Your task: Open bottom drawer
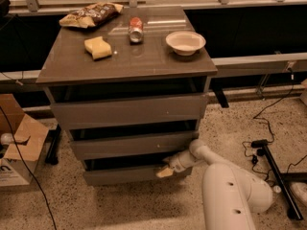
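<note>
The bottom drawer is the lowest, smallest grey-brown front of the cabinet. It stands out a little from the cabinet body, with a dark gap above its top edge. My gripper reaches in from the lower right on a white arm. It sits at the drawer's top right edge, against the front panel. Its pale fingertips lie apart by the drawer's top lip.
On the cabinet top are a chip bag, a yellow sponge, a can standing upright and a white bowl. A cardboard box stands at the left. Cables and a black stand lie on the right floor.
</note>
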`<state>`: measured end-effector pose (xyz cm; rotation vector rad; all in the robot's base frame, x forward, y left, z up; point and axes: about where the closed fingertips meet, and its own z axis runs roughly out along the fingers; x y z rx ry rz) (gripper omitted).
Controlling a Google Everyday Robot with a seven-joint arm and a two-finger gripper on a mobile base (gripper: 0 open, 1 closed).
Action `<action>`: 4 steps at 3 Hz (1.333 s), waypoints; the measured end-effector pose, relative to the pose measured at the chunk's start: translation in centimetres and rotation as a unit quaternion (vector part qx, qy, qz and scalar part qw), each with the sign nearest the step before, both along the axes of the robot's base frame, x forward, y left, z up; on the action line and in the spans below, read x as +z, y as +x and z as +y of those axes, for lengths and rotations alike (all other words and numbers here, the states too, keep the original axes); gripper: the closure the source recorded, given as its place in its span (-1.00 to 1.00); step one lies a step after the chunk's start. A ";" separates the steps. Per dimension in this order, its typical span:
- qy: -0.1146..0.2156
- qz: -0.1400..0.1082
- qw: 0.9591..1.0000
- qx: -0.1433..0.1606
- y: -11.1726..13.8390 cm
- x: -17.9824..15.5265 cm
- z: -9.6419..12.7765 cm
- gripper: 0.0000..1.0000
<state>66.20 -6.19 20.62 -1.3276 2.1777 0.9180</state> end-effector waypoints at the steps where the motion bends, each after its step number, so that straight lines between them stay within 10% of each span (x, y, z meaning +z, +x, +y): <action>1: -0.013 -0.001 1.000 -0.006 -0.1 0.4 -0.8 -0.24; 3: -0.013 -0.001 1.000 -0.005 -0.1 0.4 -0.8 -1.00; 4: -0.063 0.013 0.998 0.017 -1.0 -0.3 -0.7 -1.00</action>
